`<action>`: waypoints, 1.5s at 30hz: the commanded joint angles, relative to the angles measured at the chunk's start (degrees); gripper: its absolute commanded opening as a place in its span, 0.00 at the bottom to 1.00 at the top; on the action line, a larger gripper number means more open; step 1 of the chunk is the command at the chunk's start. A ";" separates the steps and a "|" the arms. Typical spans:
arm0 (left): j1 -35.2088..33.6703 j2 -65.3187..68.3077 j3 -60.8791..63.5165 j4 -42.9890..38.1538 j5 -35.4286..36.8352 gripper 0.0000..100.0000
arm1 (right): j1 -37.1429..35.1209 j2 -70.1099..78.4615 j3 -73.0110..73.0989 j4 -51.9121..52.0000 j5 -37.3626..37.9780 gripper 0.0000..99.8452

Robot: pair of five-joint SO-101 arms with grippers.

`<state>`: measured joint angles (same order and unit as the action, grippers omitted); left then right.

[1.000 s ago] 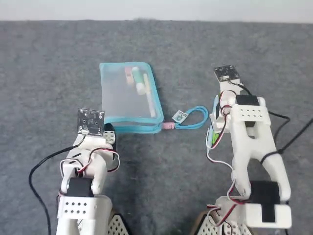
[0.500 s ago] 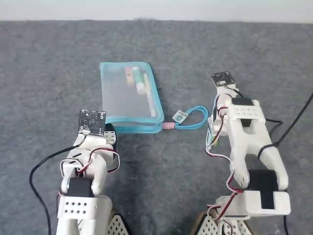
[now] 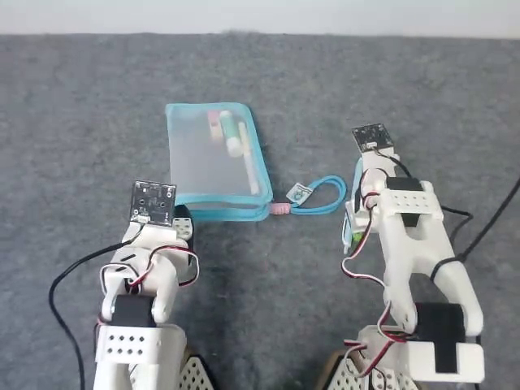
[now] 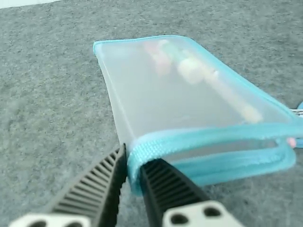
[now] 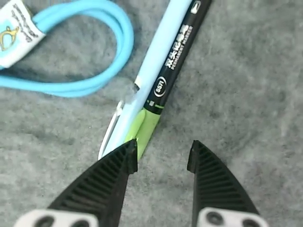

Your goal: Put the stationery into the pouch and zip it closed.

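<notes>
Right gripper shifted, open over pens; left gripper pinching frosted pouch corner.

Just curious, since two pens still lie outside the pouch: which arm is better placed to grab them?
The right arm: its jaws stand open just over the pens, beside the blue loop. The left arm is busy, with its jaws pinched on the pouch at its corner.
</notes>
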<state>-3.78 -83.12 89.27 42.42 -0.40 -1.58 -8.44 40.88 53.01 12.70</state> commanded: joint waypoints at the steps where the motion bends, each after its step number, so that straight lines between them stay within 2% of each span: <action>1: 0.70 -1.05 -1.10 -2.11 -0.44 0.01 | 0.84 -3.65 -0.18 -1.01 -0.97 0.19; 10: 0.70 -1.05 -1.10 -2.11 -0.44 0.01 | 1.10 -3.65 -0.18 -3.03 -1.23 0.19; 16: 0.53 -1.05 -1.10 -2.11 -0.44 0.01 | -3.74 -3.30 -0.09 -3.03 -1.23 0.19; 25: 0.35 -1.05 -1.10 -2.11 -0.44 0.01 | 1.54 5.23 -3.08 -4.18 -1.23 0.19; 32: 0.35 -1.05 -1.10 -2.11 -0.44 0.01 | 2.68 7.69 -4.40 -4.09 -1.23 0.19; 34: 0.35 -1.05 -1.10 -2.11 -0.44 0.01 | 2.68 7.60 -4.31 -4.00 -1.23 0.15; 37: 0.35 -1.05 -1.10 -2.11 -0.44 0.01 | 2.77 7.52 -4.31 -3.91 -1.23 0.01; 40: 0.35 -1.05 -1.10 -2.11 -0.44 0.01 | 2.77 6.64 -5.63 -0.31 -1.32 0.03; 45: 0.53 -1.05 -1.10 -2.11 -0.35 0.01 | 3.03 -4.35 -11.69 13.85 -0.79 0.01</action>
<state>-3.78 -83.12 89.27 42.42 -0.40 0.88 -1.93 35.52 56.88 12.09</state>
